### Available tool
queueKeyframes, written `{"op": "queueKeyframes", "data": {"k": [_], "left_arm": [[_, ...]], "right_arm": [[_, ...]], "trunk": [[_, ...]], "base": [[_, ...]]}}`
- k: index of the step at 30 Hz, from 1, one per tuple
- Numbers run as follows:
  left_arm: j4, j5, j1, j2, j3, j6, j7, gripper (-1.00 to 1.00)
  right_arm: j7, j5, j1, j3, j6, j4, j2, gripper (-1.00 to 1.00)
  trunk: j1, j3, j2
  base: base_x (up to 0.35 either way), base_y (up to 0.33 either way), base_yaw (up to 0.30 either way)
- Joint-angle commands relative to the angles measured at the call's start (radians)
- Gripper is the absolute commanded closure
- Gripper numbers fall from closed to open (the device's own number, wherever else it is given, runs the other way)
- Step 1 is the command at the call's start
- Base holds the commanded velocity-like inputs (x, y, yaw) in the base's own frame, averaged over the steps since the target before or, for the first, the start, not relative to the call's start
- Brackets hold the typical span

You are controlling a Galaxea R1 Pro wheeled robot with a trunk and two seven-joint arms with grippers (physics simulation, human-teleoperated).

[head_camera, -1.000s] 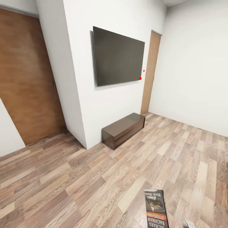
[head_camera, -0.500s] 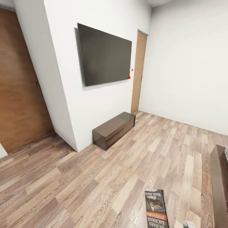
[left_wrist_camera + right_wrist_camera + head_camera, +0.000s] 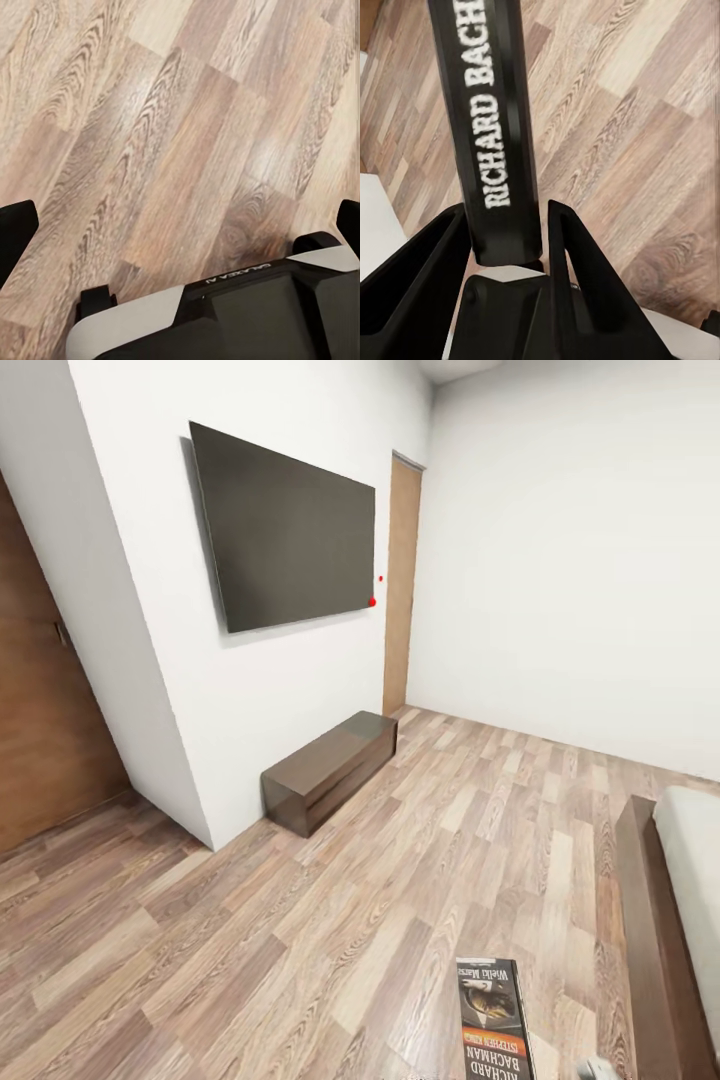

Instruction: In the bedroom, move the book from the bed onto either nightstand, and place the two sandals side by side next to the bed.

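right gripper (image 3: 506,247) closed on the book (image 3: 491,112) — black fingers (image 3: 424,277) pressed to either side of the spine, white "richard bachman" lettering readable. the book (image 3: 492,1018) is held above the wood-plank floor (image 3: 330,920), cover up, orange band showing. left gripper (image 3: 184,225) spread wide, nothing between its fingers, plank floor beneath. bed (image 3: 665,930) to the right of the book — dark frame, pale mattress. low dark bench (image 3: 328,768) against the white wall, below the wall-mounted tv (image 3: 285,530).
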Motion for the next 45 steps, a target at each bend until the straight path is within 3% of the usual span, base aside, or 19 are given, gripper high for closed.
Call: {"op": "queueKeyframes", "data": {"k": [1, 45], "left_arm": [[0.001, -0.007, -0.001, 0.0, 0.007, -0.004, -0.003, -1.0], [0.001, -0.007, -0.001, 0.0, 0.007, -0.004, -0.003, -1.0]], "right_arm": [[0.002, -0.012, -0.001, 0.004, 0.011, -0.001, -0.001, 1.0], [0.0, -0.012, -0.001, 0.004, 0.011, -0.001, -0.001, 1.0]], "trunk": [[0.0, -0.002, -0.001], [0.0, -0.021, -0.001]], "base": [[0.0, 0.0, -0.227], [0.005, 0.002, -0.218]]}}
